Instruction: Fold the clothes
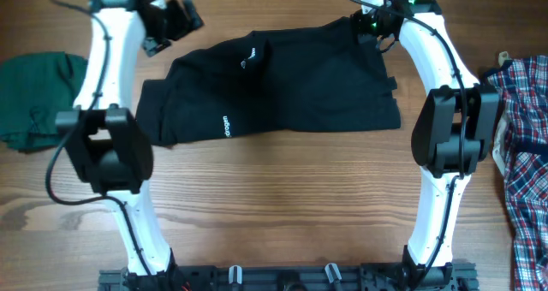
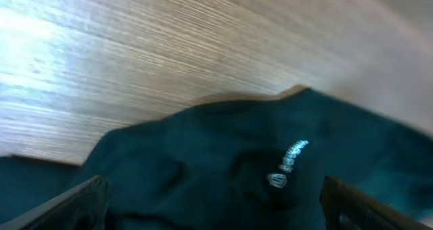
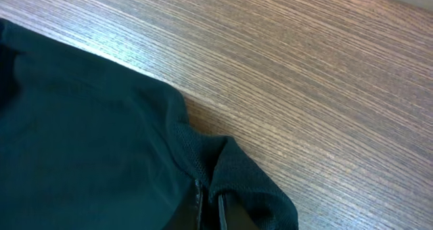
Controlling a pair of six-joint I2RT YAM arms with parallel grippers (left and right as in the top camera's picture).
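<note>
Jaws of right gripper [image 3: 208, 208] clamp 1 black shirt [image 1: 291, 94] corner (likely to fold it over); left gripper [image 2: 213, 201] hovers, jaws apart.

Open table [image 1: 282, 205] lay on the robot's side of the shirt [image 1: 291, 86], between the left arm [image 1: 107, 145] and right arm [image 1: 449, 137] (both standing over its ends). A green garment [image 1: 34, 98] crowded the far left; a plaid shirt [image 1: 527, 154] the far right.
</note>
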